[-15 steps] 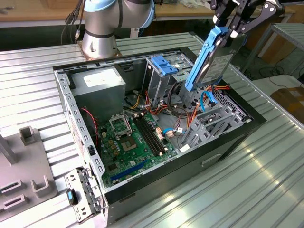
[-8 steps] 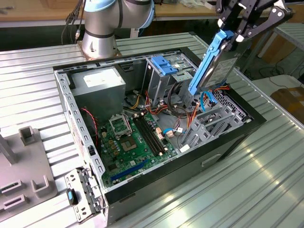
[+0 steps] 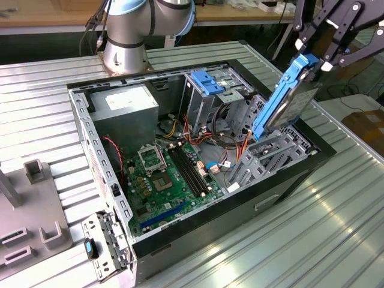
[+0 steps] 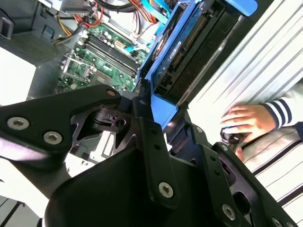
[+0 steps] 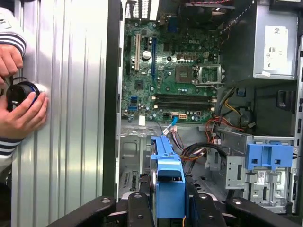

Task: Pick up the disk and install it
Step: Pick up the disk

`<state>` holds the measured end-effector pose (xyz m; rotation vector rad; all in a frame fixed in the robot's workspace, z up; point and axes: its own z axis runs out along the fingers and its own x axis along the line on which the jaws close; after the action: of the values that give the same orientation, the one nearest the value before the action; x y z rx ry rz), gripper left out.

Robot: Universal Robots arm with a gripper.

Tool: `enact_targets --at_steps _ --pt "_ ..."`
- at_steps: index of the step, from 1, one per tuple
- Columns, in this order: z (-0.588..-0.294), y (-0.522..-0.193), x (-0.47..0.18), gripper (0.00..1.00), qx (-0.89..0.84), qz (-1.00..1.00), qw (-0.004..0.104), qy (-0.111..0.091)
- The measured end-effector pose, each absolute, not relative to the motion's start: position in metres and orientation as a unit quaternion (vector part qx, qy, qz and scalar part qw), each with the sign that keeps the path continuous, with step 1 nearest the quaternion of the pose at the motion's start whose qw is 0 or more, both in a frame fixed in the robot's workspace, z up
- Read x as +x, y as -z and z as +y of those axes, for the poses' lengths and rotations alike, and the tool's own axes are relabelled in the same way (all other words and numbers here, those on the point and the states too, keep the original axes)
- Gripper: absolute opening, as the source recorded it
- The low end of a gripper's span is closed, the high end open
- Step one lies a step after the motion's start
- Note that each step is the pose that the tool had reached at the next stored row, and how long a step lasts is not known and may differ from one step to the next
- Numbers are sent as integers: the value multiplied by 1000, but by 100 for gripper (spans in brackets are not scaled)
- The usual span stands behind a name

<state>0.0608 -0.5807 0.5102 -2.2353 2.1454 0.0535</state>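
The disk (image 3: 288, 99) is a dark hard drive in bright blue carrier rails. It hangs steeply tilted over the exterior view's right end of the open computer case (image 3: 96, 150). My gripper (image 3: 315, 63) is shut on its upper end. The disk's lower end sits right at the top of the grey metal drive cage (image 3: 270, 159); I cannot tell whether it touches. In both wrist views the disk (image 4: 189, 42) (image 5: 168, 189) runs out from between my black fingers (image 5: 137, 208), pointing toward the case interior.
Inside the case lie the green motherboard (image 3: 168, 180), the grey power supply (image 3: 123, 105), cable bundles and a light-blue ribbed flap (image 3: 207, 83). A person's hands (image 5: 21, 109) hold a small dark object on the ribbed table beside the case. A grey fixture (image 3: 30, 210) stands at the exterior view's left.
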Motion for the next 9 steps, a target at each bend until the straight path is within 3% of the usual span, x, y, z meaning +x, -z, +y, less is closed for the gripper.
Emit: enact_targets --at_steps 9 --pt "-590 -502 66 36 -699 714 22 -17"
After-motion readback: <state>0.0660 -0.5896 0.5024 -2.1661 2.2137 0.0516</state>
